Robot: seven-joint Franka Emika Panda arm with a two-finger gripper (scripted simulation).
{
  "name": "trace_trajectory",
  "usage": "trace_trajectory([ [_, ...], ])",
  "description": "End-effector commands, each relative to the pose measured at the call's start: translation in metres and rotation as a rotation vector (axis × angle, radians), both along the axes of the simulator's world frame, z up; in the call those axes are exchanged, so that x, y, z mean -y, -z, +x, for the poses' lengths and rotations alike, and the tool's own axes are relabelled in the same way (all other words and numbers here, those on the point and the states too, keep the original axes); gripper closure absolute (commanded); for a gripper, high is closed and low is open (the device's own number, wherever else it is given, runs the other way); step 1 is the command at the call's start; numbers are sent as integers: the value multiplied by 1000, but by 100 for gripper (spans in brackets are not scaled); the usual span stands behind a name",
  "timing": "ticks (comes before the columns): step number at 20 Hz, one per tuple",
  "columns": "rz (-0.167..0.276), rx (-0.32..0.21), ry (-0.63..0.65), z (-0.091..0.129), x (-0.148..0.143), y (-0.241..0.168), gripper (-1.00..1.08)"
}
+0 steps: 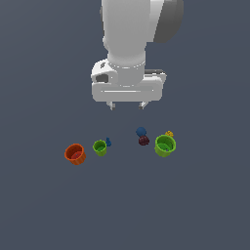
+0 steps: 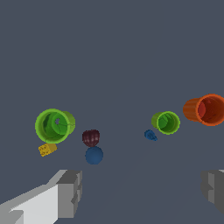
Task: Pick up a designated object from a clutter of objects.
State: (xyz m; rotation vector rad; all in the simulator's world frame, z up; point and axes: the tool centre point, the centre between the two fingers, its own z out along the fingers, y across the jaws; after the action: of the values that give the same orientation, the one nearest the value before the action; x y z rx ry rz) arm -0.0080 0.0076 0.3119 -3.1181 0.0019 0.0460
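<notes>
Outside, fingers point(image 1: 126, 105) spread wide and empty, hanging above the bench point(image 1: 44, 210) — orange-red cup point(image 1: 75, 154) upright at the row's end toward the exterior view's left, beside the small lime-green cup point(image 1: 100, 147); at the wrist, orange-red cup point(image 2: 205, 109) apart from both pads point(image 2: 70, 192).

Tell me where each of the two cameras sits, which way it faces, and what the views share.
Exterior view: off the arm, raised, looking down at the floor and toys; shows the arm's wrist and open gripper hanging above them.
Wrist view: on the wrist, looking down past both fingers.
Shared: orange-red cup, larger green cup, small green cup, blue ball.
</notes>
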Motion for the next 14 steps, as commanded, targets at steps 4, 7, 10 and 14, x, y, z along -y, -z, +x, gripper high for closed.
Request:
trace_trajectory([
  [4, -4, -3, -1, 0, 4, 1, -20],
  [7, -10, -7, -3, 0, 12, 2, -20],
  [10, -10, -7, -3, 0, 11, 2, -20],
  [14, -16, -11, -16, 1, 14, 5, -20],
])
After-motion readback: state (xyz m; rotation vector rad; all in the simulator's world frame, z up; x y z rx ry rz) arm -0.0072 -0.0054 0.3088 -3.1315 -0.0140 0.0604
